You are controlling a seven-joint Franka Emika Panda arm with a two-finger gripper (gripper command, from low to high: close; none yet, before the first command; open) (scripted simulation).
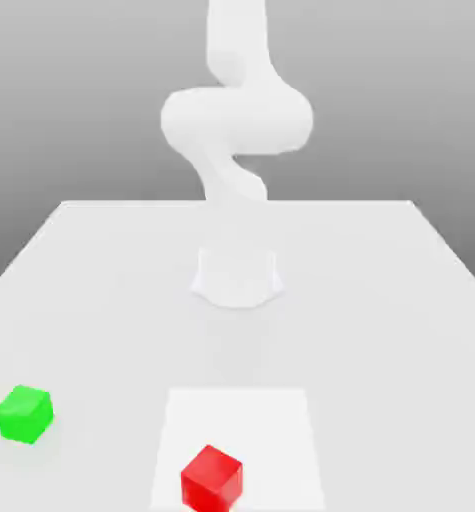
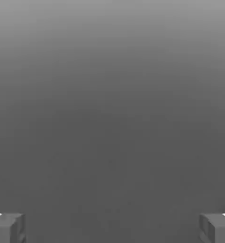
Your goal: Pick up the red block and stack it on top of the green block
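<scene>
- Gripper (image 2: 112, 228) seen in the hand view, released: two grey fingertips (image 2: 8, 228) spread far apart at opposite edges, nothing between them.
- Between and beyond the fingertips, a plain grey background, darker toward the fingers, lighter away from them; no block, no surface edge to be made out there.
- In the exterior view, white arm (image 1: 236, 115) rising from a rounded base (image 1: 237, 277) near the middle of the table (image 1: 381, 300), bending into a bulky joint, then running up out of the top edge.
- Arm held high, well apart from both blocks.
- Table pale and flat, far edge running straight across behind the base, sides widening toward the camera.
- Brighter white rectangular patch (image 1: 271, 420) on the table, in front of the base, reaching to the near edge.
- Red block (image 1: 212, 477) resting on that patch, near the camera, slightly toward the exterior view's left of the patch's middle, turned with one corner forward.
- Green block (image 1: 24, 413) lying flat on the bare table, off the patch, toward the exterior view's left, a little farther from the camera than the red block.
- Red block and green block well apart, not touching; nothing on top of either.
- Both blocks alike in shape and seemingly in size, each upright on one face.
</scene>
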